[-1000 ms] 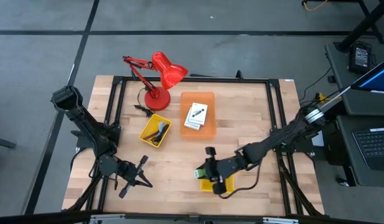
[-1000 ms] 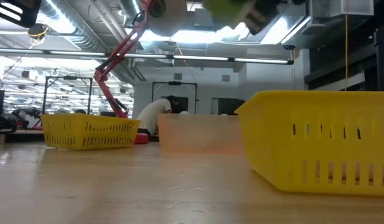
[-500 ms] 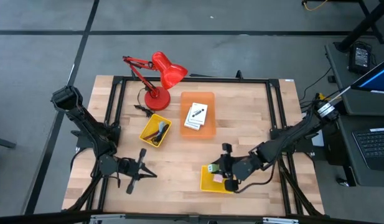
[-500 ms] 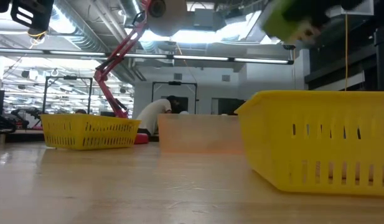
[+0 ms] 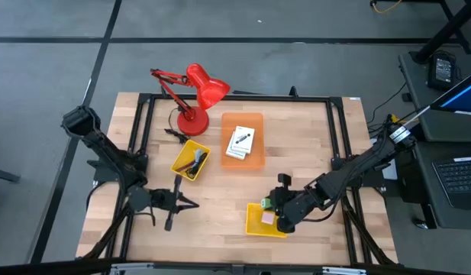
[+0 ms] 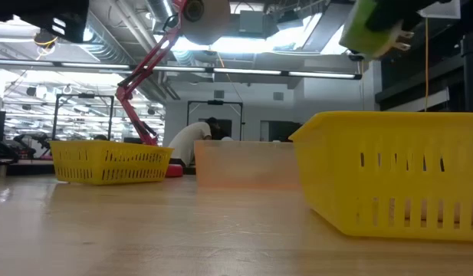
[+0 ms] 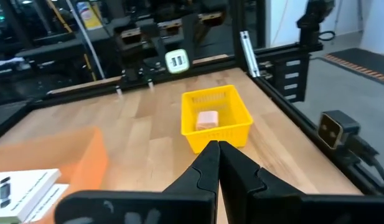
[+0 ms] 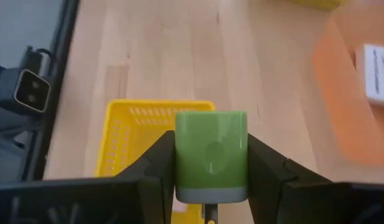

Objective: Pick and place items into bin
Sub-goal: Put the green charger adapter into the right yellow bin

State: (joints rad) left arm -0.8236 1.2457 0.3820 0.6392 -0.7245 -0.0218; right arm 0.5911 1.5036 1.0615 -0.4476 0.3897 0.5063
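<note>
1. Right gripper [image 8: 210, 186] clenched on a green block [image 8: 211, 155] — squeezed between both dark fingers, held in the air over the near yellow bin [image 5: 264, 221] at the table's [image 5: 296, 153] front right.
2. In the low view, green block [image 6: 376, 28] well above that bin's rim [image 6: 389, 172].
3. Inside the same bin, a pink block [image 7: 207, 119] on its floor.
4. Left gripper [image 7: 218, 149] with fingers pressed together, grasping nothing, hanging over the front left of the table, pointed toward the bin.
5. Second yellow bin [image 5: 191, 160] farther back, left of centre, with dark cords lying in it.
6. Orange tray [image 5: 254, 126] just beside it, holding white square cards [image 5: 240, 142] with black marks.
7. Red desk lamp [image 5: 195, 92] at the table's back — base beside the second bin.
8. A person [image 6: 196, 142] far off in the room behind.
</note>
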